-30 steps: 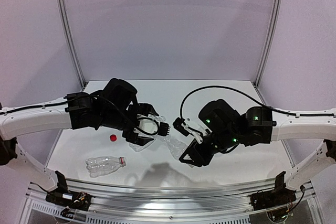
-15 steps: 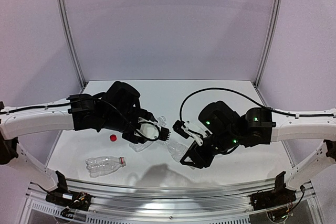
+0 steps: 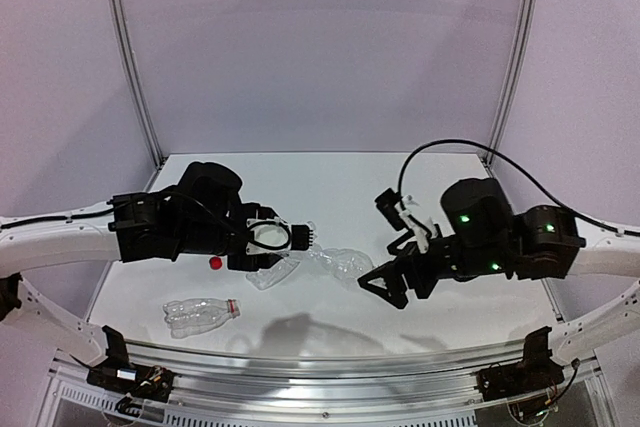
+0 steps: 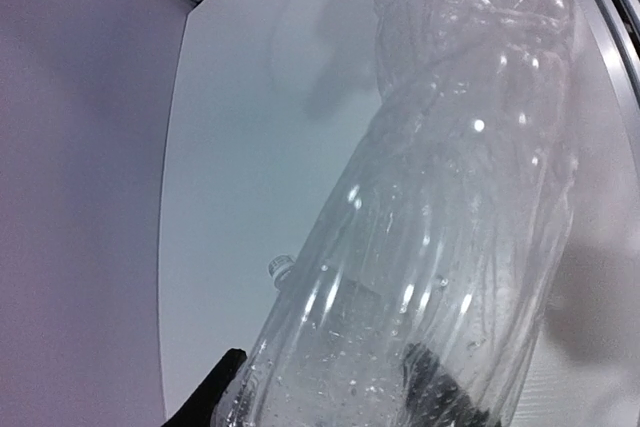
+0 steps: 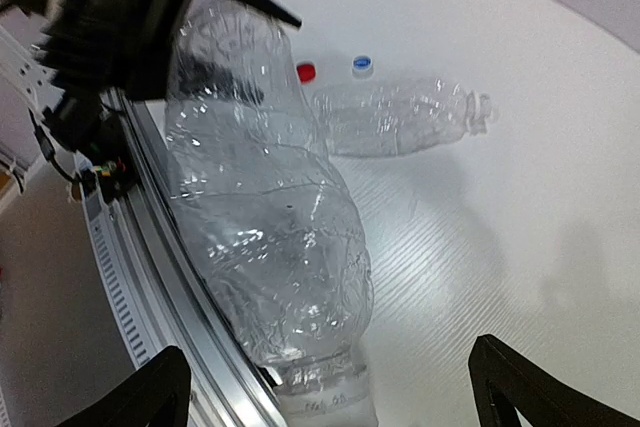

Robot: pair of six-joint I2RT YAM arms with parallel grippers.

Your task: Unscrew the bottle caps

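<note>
My left gripper (image 3: 292, 240) is shut on the body of a clear crumpled bottle (image 3: 335, 261) and holds it above the table. That bottle (image 4: 450, 207) fills the left wrist view, with one black finger (image 4: 205, 402) showing beside it. The bottle (image 5: 270, 217) points its pale cap end (image 5: 330, 407) at my right gripper (image 5: 330, 392), which stands wide open around it without touching. A loose red cap (image 3: 215, 263) lies on the table, also visible as the red cap (image 5: 306, 72) next to a blue-topped cap (image 5: 362, 65).
A second clear bottle (image 3: 200, 314) with a red neck ring lies near the front left. A third bottle (image 5: 400, 117) lies on the table beyond the held one, its neck open. The metal front rail (image 3: 320, 362) runs along the near edge.
My right gripper has opened wide and drawn back to the right, off the bottle's neck. My left gripper has closed on the bottle's body and shifted slightly left.
</note>
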